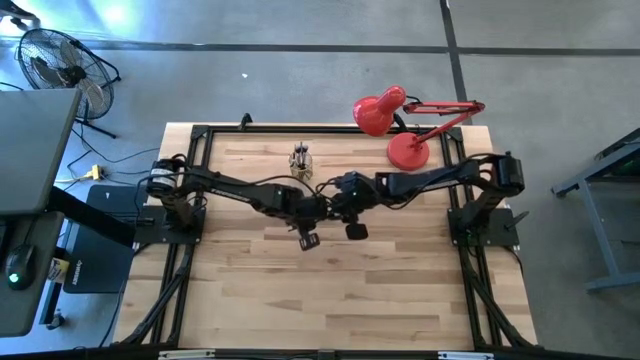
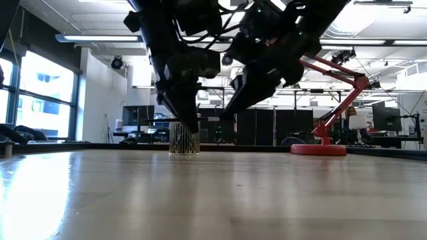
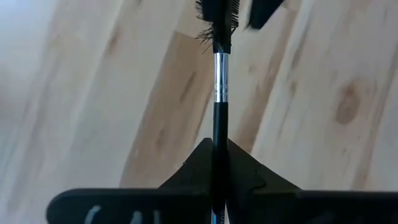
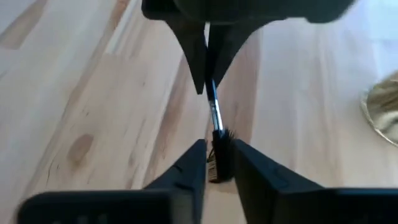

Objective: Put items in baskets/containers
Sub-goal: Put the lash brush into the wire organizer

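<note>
Meeting over the middle of the counter (image 1: 250, 300), the left gripper (image 1: 308, 240) and right gripper (image 1: 352, 228) are mid-handover, seen from above. One cup (image 1: 301, 160) stands near the far edge with a cluster of sticks already upright in it, too small to count here; no loose sticks show on the bare wood. One red lamp (image 1: 395, 125) sits at the far right.

From counter level, the cup (image 2: 184, 141) appears behind the two dark grippers, its sticks bunched together, and the lamp's base (image 2: 319, 149) rests well apart to the side.

The left wrist view shows one brush (image 3: 219, 93) pinched between the left fingers (image 3: 242, 171), which are pressed together on its handle, bristles pointing away.

The right wrist view shows the same brush (image 4: 215, 121) with its bristle end lying between the right fingers (image 4: 186, 168), which stand slightly spread beside it; whether they touch it cannot be told. The cup's rim (image 4: 382, 112) shows at the edge.

By this evidence the job looks nearly done: one brush remains to be carried to the cup.
</note>
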`<state>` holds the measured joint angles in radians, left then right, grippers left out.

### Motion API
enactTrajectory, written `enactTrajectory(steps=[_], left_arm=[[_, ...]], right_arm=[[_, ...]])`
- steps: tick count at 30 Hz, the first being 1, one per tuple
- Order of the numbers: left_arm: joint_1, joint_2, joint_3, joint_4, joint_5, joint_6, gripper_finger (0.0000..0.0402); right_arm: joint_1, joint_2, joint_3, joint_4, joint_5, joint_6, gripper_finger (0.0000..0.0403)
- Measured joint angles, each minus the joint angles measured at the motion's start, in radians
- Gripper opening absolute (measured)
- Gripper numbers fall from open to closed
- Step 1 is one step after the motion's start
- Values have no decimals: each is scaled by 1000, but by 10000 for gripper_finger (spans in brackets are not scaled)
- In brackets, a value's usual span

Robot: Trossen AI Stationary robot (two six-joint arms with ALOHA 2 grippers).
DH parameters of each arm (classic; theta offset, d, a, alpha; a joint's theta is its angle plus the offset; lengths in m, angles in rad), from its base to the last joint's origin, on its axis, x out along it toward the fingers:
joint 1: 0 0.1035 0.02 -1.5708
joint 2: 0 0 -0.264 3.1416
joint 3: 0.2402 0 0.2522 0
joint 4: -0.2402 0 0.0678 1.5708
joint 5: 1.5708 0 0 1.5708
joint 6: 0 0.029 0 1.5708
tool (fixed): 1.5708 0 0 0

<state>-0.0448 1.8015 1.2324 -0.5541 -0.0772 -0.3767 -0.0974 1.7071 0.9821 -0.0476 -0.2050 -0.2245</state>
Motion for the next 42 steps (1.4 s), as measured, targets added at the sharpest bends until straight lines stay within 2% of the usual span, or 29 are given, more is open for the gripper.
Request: enactTrajectory(steps=[4, 9, 13, 15, 17, 21, 25, 28, 30, 32, 38, 42], left_arm=[[0, 0, 0, 2, -46, -48, 8], [0, -13, -4, 10, -89, -73, 8], [-1, -58, -47, 48, -117, -54, 8], [-1, -85, -107, 85, -124, -65, 8], [-1, -129, -185, 193, -137, -89, 8], [-8, -245, -374, 567, -150, -128, 8], [-8, -300, -544, 1044, -176, -153, 8], [-8, -309, -623, 1341, -176, -186, 8], [-8, -309, -640, 1450, -172, -199, 8], [-8, -309, -640, 1478, -168, -204, 8], [-8, -308, -593, 1463, -162, -152, 8], [-8, -309, -562, 1429, -117, -123, 8]], right_arm=[[-27, -80, 0, -118, 56, 0, 116], [-59, -249, 1, -324, 153, 12, 164], [-79, -379, -28, -439, 174, 119, 175], [-81, -444, -63, -444, 174, 182, 175], [-81, -500, -120, -403, 174, 250, 172], [-68, -574, -300, -165, 161, 436, 160], [-20, -585, -480, 325, 118, 635, 147], [44, -553, -549, 685, 189, 652, 137], [90, -531, -541, 799, 295, 665, 132], [126, -501, -489, 790, 396, 669, 127], [194, -346, -232, 594, 550, 661, 124], [212, -238, -60, 463, 602, 651, 124]])
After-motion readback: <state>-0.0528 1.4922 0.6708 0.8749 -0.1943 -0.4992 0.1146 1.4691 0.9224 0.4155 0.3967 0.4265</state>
